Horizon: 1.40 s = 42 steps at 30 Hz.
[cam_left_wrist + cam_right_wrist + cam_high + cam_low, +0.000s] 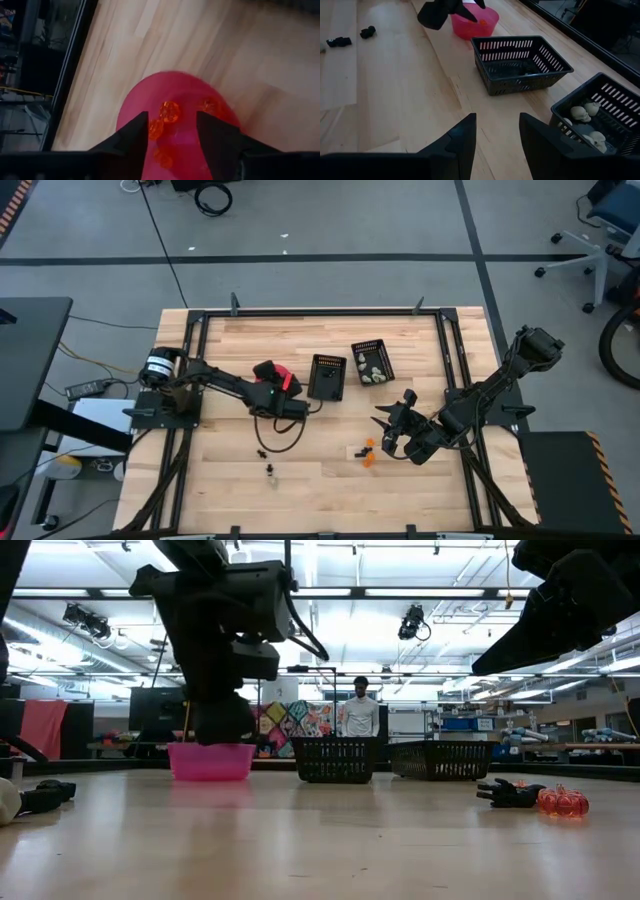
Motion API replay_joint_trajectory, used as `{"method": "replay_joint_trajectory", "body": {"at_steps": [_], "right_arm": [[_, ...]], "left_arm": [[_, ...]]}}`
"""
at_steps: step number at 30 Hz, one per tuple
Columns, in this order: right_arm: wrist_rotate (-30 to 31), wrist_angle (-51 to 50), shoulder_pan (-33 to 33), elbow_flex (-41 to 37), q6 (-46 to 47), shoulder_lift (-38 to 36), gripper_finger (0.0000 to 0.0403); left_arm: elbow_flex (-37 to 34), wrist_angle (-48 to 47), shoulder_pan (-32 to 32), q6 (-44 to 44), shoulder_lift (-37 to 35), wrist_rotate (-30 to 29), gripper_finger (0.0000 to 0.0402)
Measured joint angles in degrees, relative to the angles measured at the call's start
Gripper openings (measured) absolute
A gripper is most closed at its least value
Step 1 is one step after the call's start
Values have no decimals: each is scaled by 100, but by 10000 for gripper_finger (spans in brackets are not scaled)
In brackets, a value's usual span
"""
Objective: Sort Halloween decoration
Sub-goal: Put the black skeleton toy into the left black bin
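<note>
With the left gripper (172,137) spread empty over the pink bowl (135,102) at mid-frame and the right gripper (497,132) parted, idle, the orange trinkets (367,452) at lower centre look light, hard, slippery, best pinched across their middles.

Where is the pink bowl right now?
The pink bowl sits on the table's left half in the high view, right under the left gripper, with the nearer black basket just beside it.

A pink bowl (475,22) sits on the wooden desk (330,470), left of 2 black slotted baskets (520,62) (600,115) standing side by side. A person (359,712) stands in the room beyond the desk's far edge.
</note>
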Motion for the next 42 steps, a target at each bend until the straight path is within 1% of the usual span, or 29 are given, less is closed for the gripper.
{"method": "replay_joint_trajectory", "body": {"at_steps": [4,8,13,15,17,19,20,24,25,29,32,35,37,39,42], "right_arm": [[1,0,1,0,-1,0,153],[0,0,0,0,-1,0,153],[0,0,0,0,-2,0,153],[1,0,0,0,-4,0,153],[2,0,2,2,-4,0,153],[1,0,1,0,-3,0,153],[2,0,2,0,-4,0,153],[0,34,2,0,-5,0,153],[0,42,0,0,-6,0,153],[-2,4,4,1,-32,-2,153],[0,-109,4,2,-64,-2,153],[-93,-399,4,2,100,-4,153],[-283,-682,4,0,327,-4,153],[-446,-952,-30,1,578,-4,153],[-463,-1194,-51,2,818,-4,153]], "left_arm": [[0,297,-13,-143,-3,-130,179],[0,818,-136,42,-3,-632,174],[2,1511,-399,543,-5,-1494,161],[2,2009,-496,919,-5,-1595,158],[2,2685,-588,1471,-5,-1565,158],[2,3449,-657,2084,-5,-1290,158],[2,3848,-674,2353,-5,-1015,158],[9,5358,-606,3094,195,425,158],[9,5707,-600,3235,285,789,158],[9,6793,-622,3717,681,1732,158],[9,7414,-696,3799,991,2446,158],[38,7902,-783,3436,1286,2605,158],[222,7852,-835,3223,1488,2666,157],[480,7714,-928,3195,1709,2713,157],[965,7470,-1092,3241,2031,2735,157]]}}
